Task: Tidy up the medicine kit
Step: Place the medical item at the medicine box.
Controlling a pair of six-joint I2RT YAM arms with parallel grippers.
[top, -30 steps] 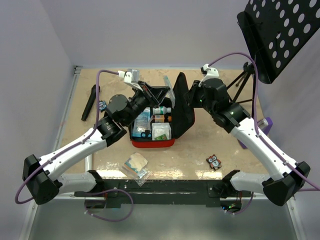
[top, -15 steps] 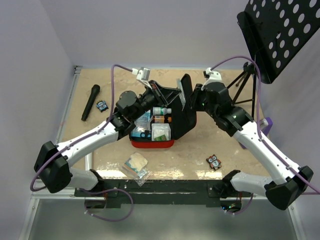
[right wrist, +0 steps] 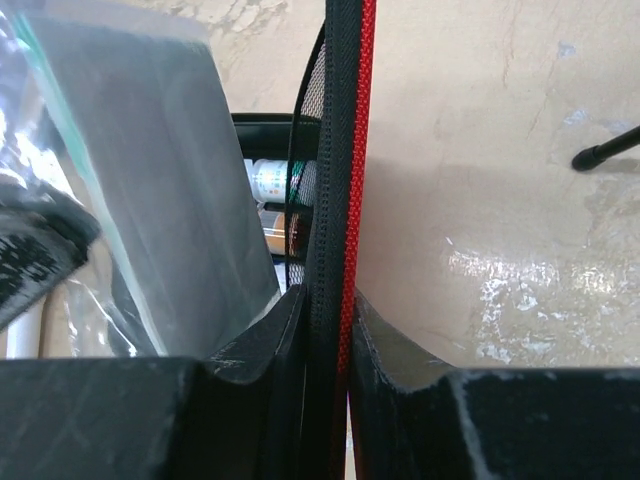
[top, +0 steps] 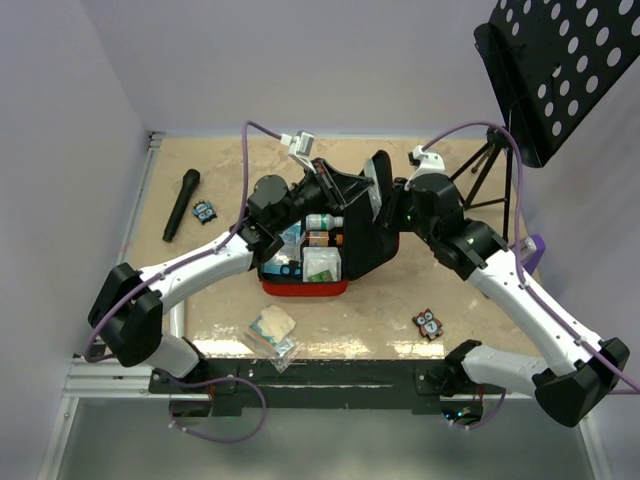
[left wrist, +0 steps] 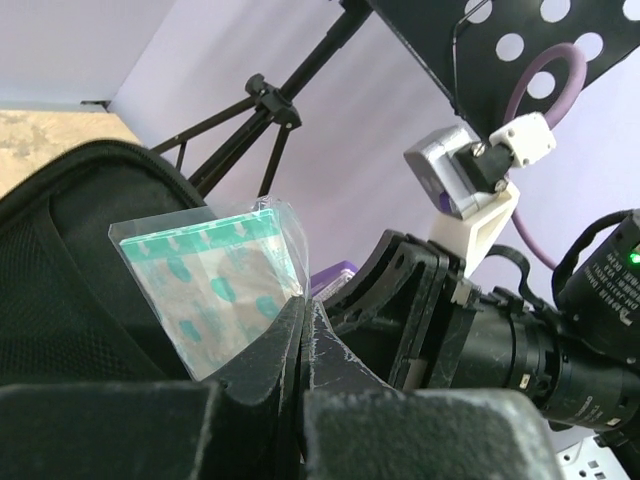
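Note:
The red medicine kit [top: 305, 286] lies open mid-table with small bottles and boxes inside. Its black-lined lid [top: 370, 235] stands upright. My right gripper [top: 390, 190] is part open around the lid's edge; in the right wrist view the black and red rim [right wrist: 340, 180] runs between the fingers of the gripper [right wrist: 330, 310]. My left gripper [top: 352, 183] is shut on a clear zip bag with teal print [left wrist: 215, 285], held against the lid's mesh lining [left wrist: 70, 290]. The left gripper [left wrist: 302, 315] pinches the bag's corner.
A black marker [top: 178, 205] and a small blue packet [top: 205, 211] lie at the far left. A clear bag of items [top: 271, 330] lies near the front edge. A small owl figure [top: 429, 323] sits at the front right. A black perforated stand [top: 550, 70] rises at the back right.
My left arm has swung right, carrying the zip bag a little further right beside the upright lid. The right gripper has shifted slightly right with the lid.

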